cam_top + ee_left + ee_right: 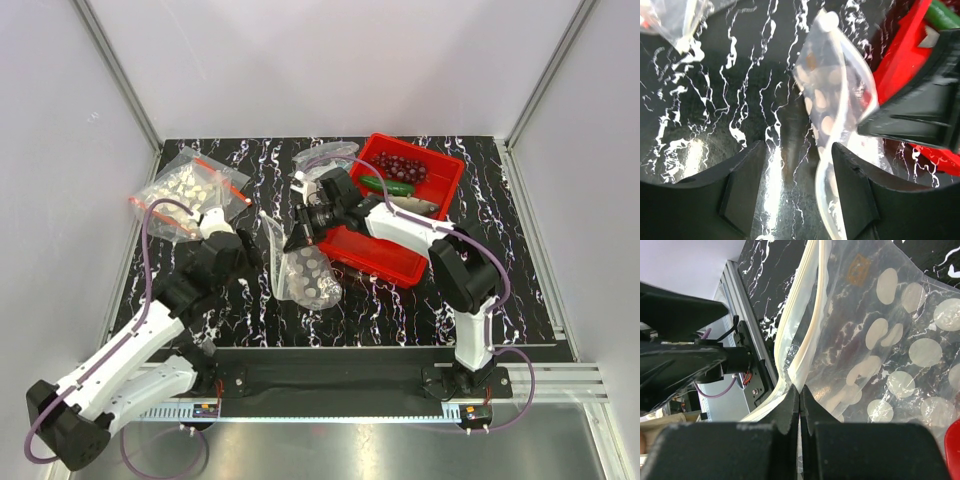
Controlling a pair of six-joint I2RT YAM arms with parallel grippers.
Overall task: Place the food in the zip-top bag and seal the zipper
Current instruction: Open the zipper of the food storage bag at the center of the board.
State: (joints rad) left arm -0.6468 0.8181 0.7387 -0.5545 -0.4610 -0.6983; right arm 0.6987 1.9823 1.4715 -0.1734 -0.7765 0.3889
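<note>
The zip-top bag [312, 278] is thin, glossy clear film printed with rows of white round dots. It is slack and crumpled, and sits at the middle of the black, white-veined table [350, 320], just left of the hard red plastic tray [390, 262]. Its long axis runs from far to near, leaning slightly rightward: the pinched end points away from the arm bases and the dotted body trails toward them. The right gripper [799, 393] is clamped on that far end, its two black fingertips pressed together over a pale ribbed strip [795, 340] along the bag's edge. Only the right wrist view gives this detail, and there the strip reads cream, not red. That view also shows a small orange-brown patch [858, 269] through the film, too unclear to identify. The left gripper [797, 172] has its matte black, wedge-shaped fingers spread apart and holds nothing. In the left wrist view the bag's thick translucent rim curves down just beside one finger [855, 195] — whether they touch cannot be told. Only the overhead view shows all the food: a knobbly dark red grape bunch [400, 168], a smooth green cucumber [388, 186] lying crosswise and a grey fish [418, 206], all in the tray's far part, outside the bag. A second clear bag [190, 190] holding whitish pieces lies at the far left, well apart.
</note>
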